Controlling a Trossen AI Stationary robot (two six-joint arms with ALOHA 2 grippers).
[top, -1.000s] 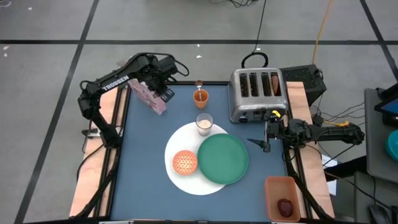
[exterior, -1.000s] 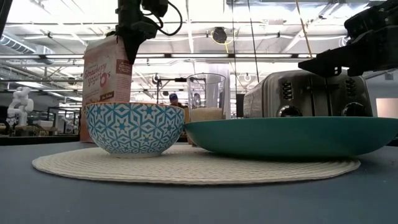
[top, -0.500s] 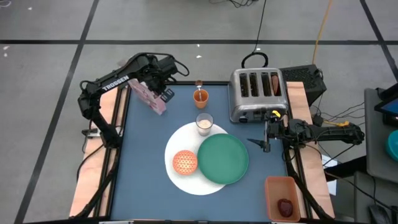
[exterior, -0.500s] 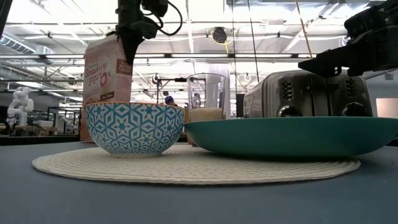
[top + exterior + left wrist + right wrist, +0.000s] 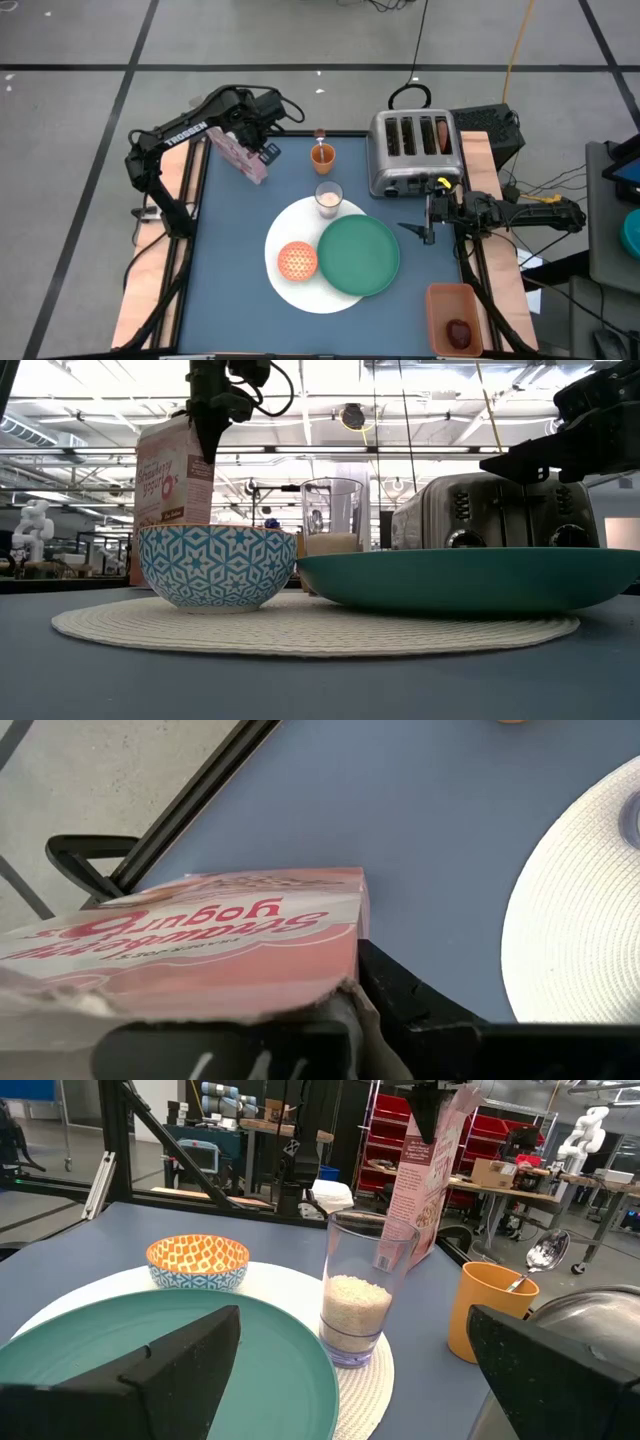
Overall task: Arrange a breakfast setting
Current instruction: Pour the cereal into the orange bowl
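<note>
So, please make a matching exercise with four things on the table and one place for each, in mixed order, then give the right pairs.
Things:
1. cereal box
2. orange cup
3. dark red fruit
4. small bowl

Places:
A. in the orange tray at the table's right edge
B. on the white round mat, left of the green plate
C. held at its top by the left gripper
D. left of the toaster, a spoon inside

Pairs: 1-C, 2-D, 3-A, 4-B

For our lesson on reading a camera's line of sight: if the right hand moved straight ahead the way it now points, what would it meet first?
Probably the green plate, lying directly ahead of the open right hand. The glass of grains stands just beyond the plate's rim. Height is unclear, so the hand may pass above the plate.
</note>
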